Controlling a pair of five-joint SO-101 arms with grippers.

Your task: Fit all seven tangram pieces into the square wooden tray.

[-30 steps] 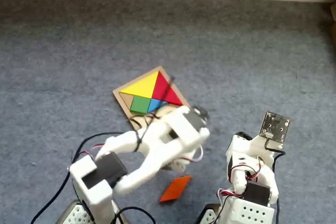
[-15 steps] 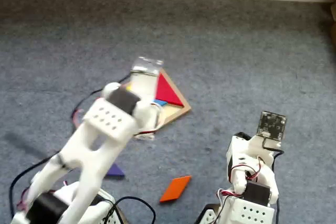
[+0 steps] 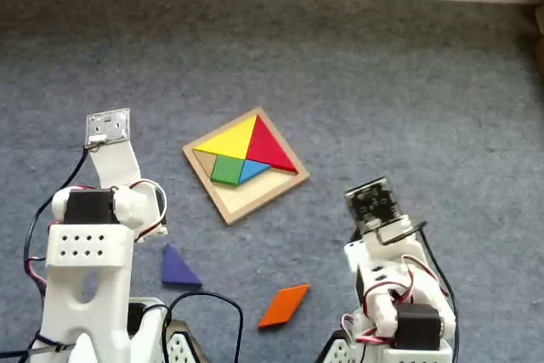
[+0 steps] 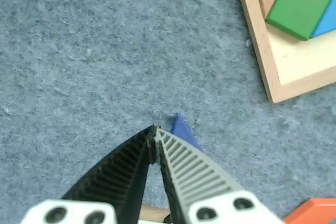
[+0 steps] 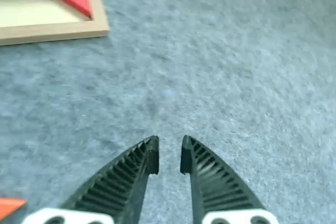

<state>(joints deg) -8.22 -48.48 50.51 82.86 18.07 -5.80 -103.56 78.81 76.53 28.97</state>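
**Hard by the left fingers: purple triangle**

Clenched on nothing, tips just beside the triangle's point, with the tray further ahead, its bare corner facing the arms. Right fingers parted by a slit, empty, above bare worktop. Orange parallelogram between both bases, long axis slanting up toward the right arm. Open room all round.
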